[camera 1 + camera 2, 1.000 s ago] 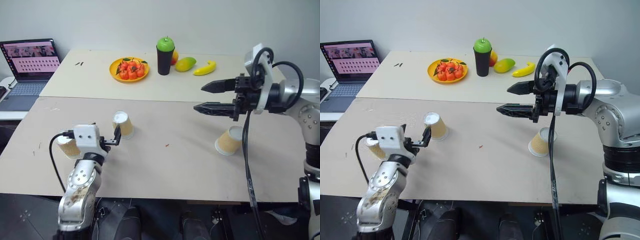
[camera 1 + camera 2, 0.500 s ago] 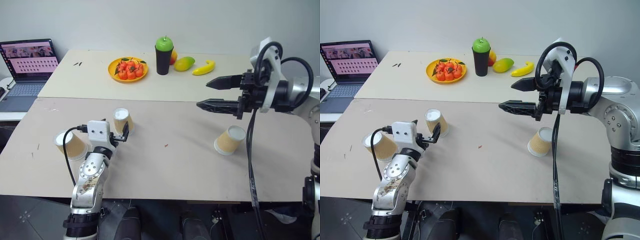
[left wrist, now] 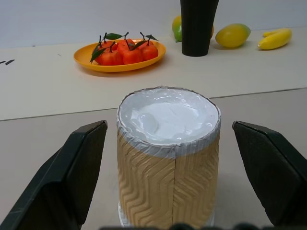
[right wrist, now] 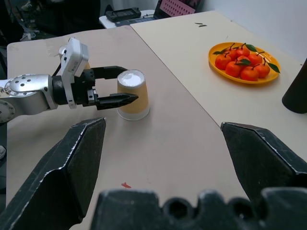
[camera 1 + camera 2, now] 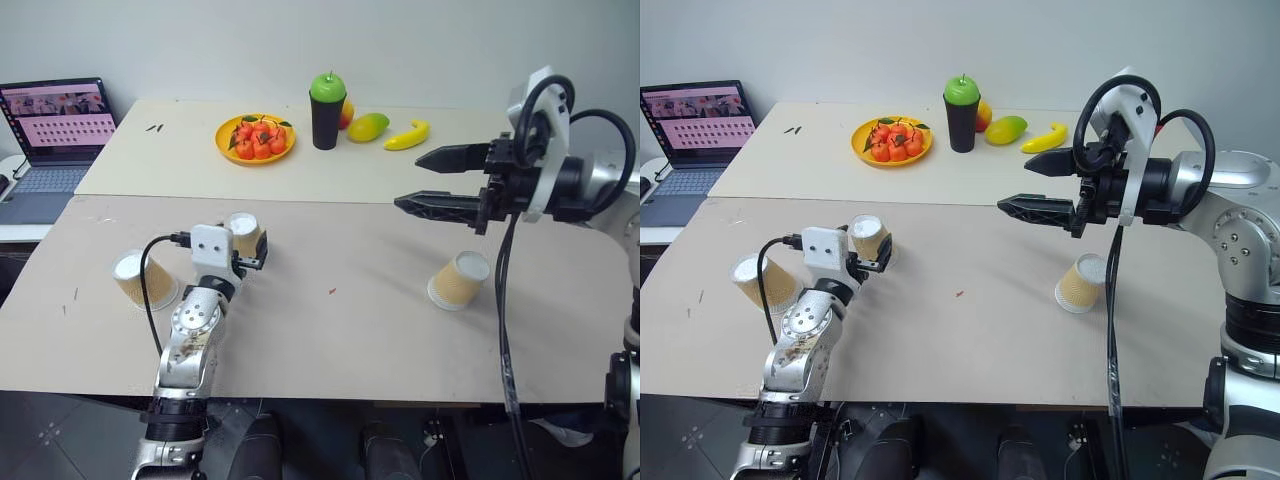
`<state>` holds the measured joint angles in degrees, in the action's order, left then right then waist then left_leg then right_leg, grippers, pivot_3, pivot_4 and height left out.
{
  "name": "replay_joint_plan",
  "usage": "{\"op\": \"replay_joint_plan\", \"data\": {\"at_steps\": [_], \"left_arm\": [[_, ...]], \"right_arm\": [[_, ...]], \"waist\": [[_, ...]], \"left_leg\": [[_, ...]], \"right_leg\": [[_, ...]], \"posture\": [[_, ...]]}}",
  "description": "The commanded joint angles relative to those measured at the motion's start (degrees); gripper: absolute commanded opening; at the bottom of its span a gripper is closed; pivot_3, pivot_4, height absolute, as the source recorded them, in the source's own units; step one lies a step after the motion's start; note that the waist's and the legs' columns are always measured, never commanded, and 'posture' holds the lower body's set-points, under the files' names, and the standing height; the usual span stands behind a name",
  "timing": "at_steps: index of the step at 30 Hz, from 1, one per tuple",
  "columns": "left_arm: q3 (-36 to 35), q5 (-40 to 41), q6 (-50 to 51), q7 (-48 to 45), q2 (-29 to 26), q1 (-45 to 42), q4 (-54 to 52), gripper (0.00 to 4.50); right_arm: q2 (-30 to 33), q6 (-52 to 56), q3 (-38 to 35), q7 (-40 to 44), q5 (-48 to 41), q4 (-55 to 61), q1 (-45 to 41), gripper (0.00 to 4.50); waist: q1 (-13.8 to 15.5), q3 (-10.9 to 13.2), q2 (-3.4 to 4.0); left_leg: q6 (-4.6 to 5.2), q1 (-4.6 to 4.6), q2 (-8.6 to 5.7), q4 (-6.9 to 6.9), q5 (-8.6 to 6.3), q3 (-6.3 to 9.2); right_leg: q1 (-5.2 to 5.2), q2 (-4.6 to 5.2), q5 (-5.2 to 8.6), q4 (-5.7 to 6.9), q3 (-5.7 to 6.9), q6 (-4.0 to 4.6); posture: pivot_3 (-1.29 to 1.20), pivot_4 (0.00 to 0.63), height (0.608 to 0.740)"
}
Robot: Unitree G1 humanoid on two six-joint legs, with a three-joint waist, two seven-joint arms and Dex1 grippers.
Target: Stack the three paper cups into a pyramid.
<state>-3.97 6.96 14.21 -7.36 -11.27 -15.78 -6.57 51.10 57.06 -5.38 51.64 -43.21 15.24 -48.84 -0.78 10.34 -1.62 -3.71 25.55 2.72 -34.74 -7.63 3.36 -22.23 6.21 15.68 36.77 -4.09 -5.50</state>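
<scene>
— Three paper cups on the near table [image 5: 330, 340], all standing upside down with the white base up. Where do you put them?

— One, the middle cup [image 3: 168, 158], stands towards the left side of the near table, between the spread fingers of the left gripper [image 4: 120, 91]. Another, the left cup [image 5: 143, 279], stands further left, near the table's left edge, well apart from the gripper. A third, the right cup [image 5: 459, 280], stands over on the right side of the table and leans a little.

— Does the left gripper have hold of the middle cup?

— No. In the left wrist view a black finger [image 3: 67, 177] stands on each side of it with a clear gap to the ribbed wall, so the fingers are released and nothing is grasped.

— And the right gripper [image 5: 425, 183]?

— It hangs in the air above the right part of the table, higher than the right cup and pointing leftward, roughly level. Its two long fingers are spread apart, with nothing between them.

— Anything on the far table [image 5: 180, 150]?

— An orange plate [image 5: 228, 149] of small red-orange fruit, a black cup [image 5: 328, 118] with a green top, a mango [image 5: 369, 127] beside it and a banana [image 5: 410, 136]. An open laptop [image 5: 55, 135] sits to the left.

— Are any cups stacked?

— None; all three stand apart on the board.
</scene>
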Motion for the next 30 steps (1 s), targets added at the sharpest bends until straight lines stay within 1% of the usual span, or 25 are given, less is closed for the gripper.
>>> {"op": "replay_joint_plan", "data": {"at_steps": [1, 2, 5, 6, 8, 14, 19, 24, 28, 30], "left_arm": [[-0.21, -0.53, -2.04, 0.08, 0.24, -1.25, 0.02, 3.95], [-0.24, -0.58, -2.21, 0.11, 0.31, -1.36, 0.18, 3.8], [-0.47, -0.74, -3.14, 0.61, 0.71, -2.15, 1.05, 2.7], [-0.42, -0.86, -3.38, 0.72, 0.79, -2.38, 1.31, 2.52], [-0.33, -1.07, -3.64, 0.96, 0.96, -2.62, 1.59, 2.44], [0.57, -0.81, -3.05, 0.82, 1.63, -2.14, -0.47, 2.43], [2.8, 0.17, -1.24, -1.06, 2.27, -1.62, -3.98, 2.43], [5.93, 0.48, 3.36, -1.54, 3.55, -1.31, -9.94, 2.43], [8.23, 1.77, 6.28, -5.41, 2.51, -2.82, -12.18, 2.43], [8.6, 4.87, 8.27, -11.6, -0.07, -5.54, -11.69, 2.43]], "right_arm": [[0.77, -0.92, -2.51, -0.45, -0.36, 1.19, -0.71, 4.5], [0.77, -0.95, -2.51, -0.44, -0.35, 1.17, -0.69, 4.5], [0.74, -1.2, -2.47, -0.53, -0.13, 1.1, -0.67, 4.5], [0.72, -1.28, -2.47, -0.55, -0.07, 1.06, -0.65, 4.5], [0.72, -1.36, -2.47, -0.55, -0.02, 1.05, -0.59, 4.5], [0.58, -1.48, -2.27, -0.75, -0.01, 1.14, -0.58, 4.5], [0.31, -1.57, -2.23, -1.06, -0.03, 1.11, -0.84, 4.5], [0.15, -1.89, -2.63, -1.51, -0.15, 1.48, -0.13, 4.5], [-0.11, -1.8, -3.1, -2.27, -0.56, 2.16, 0.47, 4.5], [-0.45, -1.62, -3.63, -3.07, -0.98, 3.05, 1.24, 4.5]], "waist": [[0.01, 0.0, 0.0], [0.01, 0.0, 0.0], [0.03, 0.0, 0.0], [0.04, 0.0, 0.0], [0.04, 0.0, 0.0], [0.04, 0.0, 0.0], [0.04, 0.0, 0.0], [0.04, 0.0, 0.0], [0.04, 0.0, 0.0], [0.03, 0.0, 0.0]], "left_leg": [[0.0, 0.0, 0.0, 0.0, 0.0, 0.0], [0.0, 0.0, 0.0, 0.0, 0.0, 0.0], [0.0, 0.0, 0.0, 0.0, 0.0, 0.0], [0.0, 0.0, 0.0, -0.01, 0.0, 0.0], [0.0, 0.0, 0.0, -0.01, 0.0, 0.0], [0.0, 0.0, 0.0, 0.01, 0.0, 0.0], [0.0, 0.0, 0.0, 0.0, 0.0, 0.0], [0.0, 0.01, 0.0, 0.0, 0.0, 0.0], [0.0, 0.01, 0.0, 0.0, 0.0, 0.0], [0.0, 0.01, 0.0, -0.01, 0.0, 0.01]], "right_leg": [[0.0, 0.0, 0.0, 0.0, 0.0, 0.0], [0.0, 0.0, 0.0, 0.0, 0.0, 0.0], [0.0, 0.0, 0.0, 0.0, 0.0, 0.0], [0.0, 0.0, 0.0, 0.01, 0.0, 0.0], [0.0, 0.0, 0.0, 0.01, 0.0, 0.0], [0.0, 0.0, 0.0, 0.0, 0.0, -0.01], [0.0, 0.0, 0.0, 0.0, 0.0, -0.01], [0.0, 0.0, 0.0, 0.0, 0.0, -0.01], [0.0, 0.0, 0.0, 0.0, 0.0, -0.01], [0.0, 0.0, 0.0, 0.01, 0.0, -0.01]], "posture": [[0.0, 0.15, 0.735], [0.0, 0.15, 0.735], [0.0, 0.15, 0.735], [0.0, 0.15, 0.735], [0.0, 0.15, 0.735], [0.0, 0.15, 0.735], [0.0, 0.15, 0.735], [0.0, 0.15, 0.735], [0.0, 0.15, 0.735], [0.0, 0.15, 0.735]]}}
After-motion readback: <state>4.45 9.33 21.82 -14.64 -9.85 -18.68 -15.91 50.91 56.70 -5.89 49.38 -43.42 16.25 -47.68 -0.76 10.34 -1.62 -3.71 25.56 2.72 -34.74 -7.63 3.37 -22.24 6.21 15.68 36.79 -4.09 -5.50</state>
